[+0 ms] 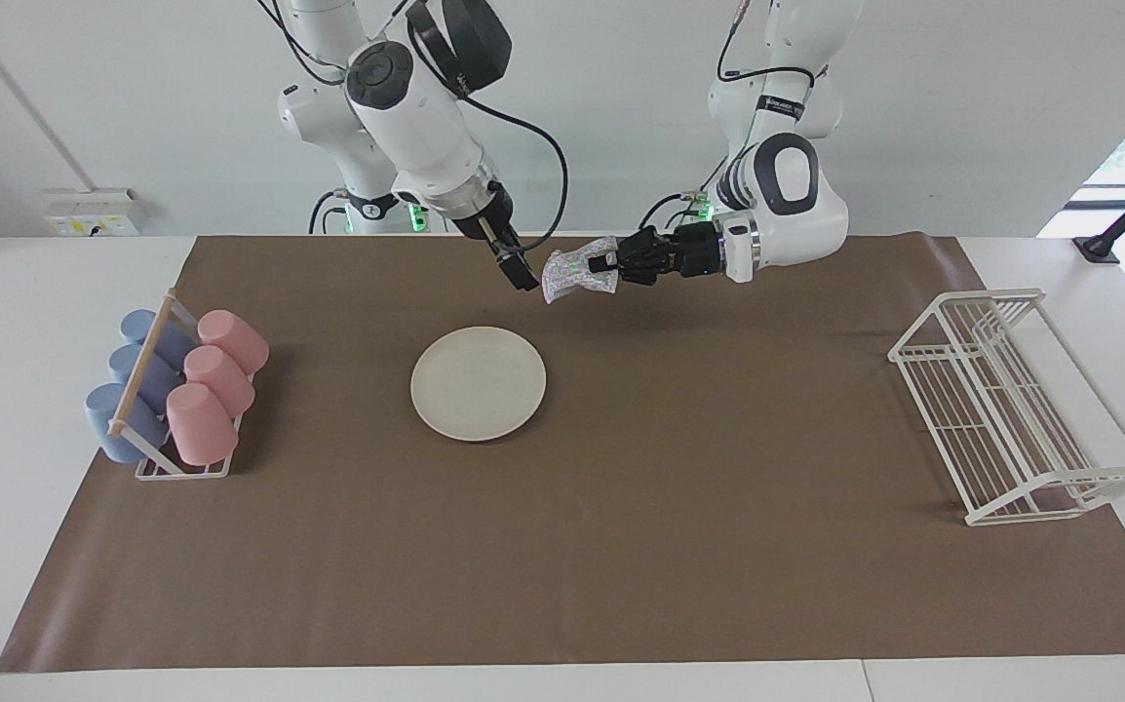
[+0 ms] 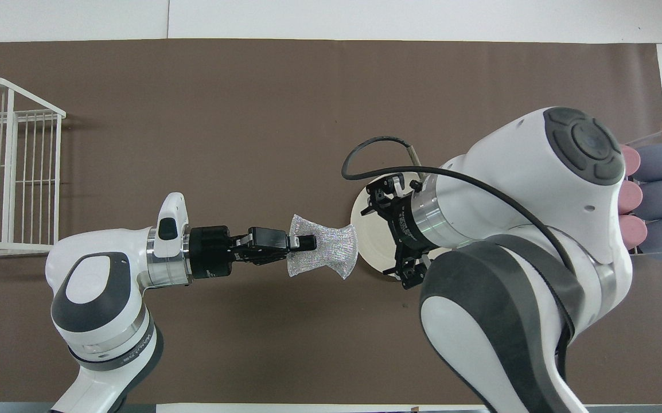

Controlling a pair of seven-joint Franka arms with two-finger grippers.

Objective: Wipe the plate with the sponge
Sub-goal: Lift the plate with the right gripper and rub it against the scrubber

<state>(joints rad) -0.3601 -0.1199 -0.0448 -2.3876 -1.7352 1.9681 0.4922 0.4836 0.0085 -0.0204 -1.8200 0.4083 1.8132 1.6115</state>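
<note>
Brown paper is covering the counter (image 1: pixel 621 546); the left end effector (image 1: pixel 605 261) is pinching the soft, light sponge (image 1: pixel 574 274) at one edge, and it is sticking out nearly straight. The right end effector (image 1: pixel 524 277), fingers spread and empty, is hanging just beside the sponge; the stiff plate (image 1: pixel 478 382) is lying below both.

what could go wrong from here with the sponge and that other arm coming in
1. The right gripper, open, is up close beside the sponge that the left gripper pinches by one end in the air; the two grippers could bump.
2. If this is a handover, the sponge is held out sideways and could slip and drop short of the plate.
</note>
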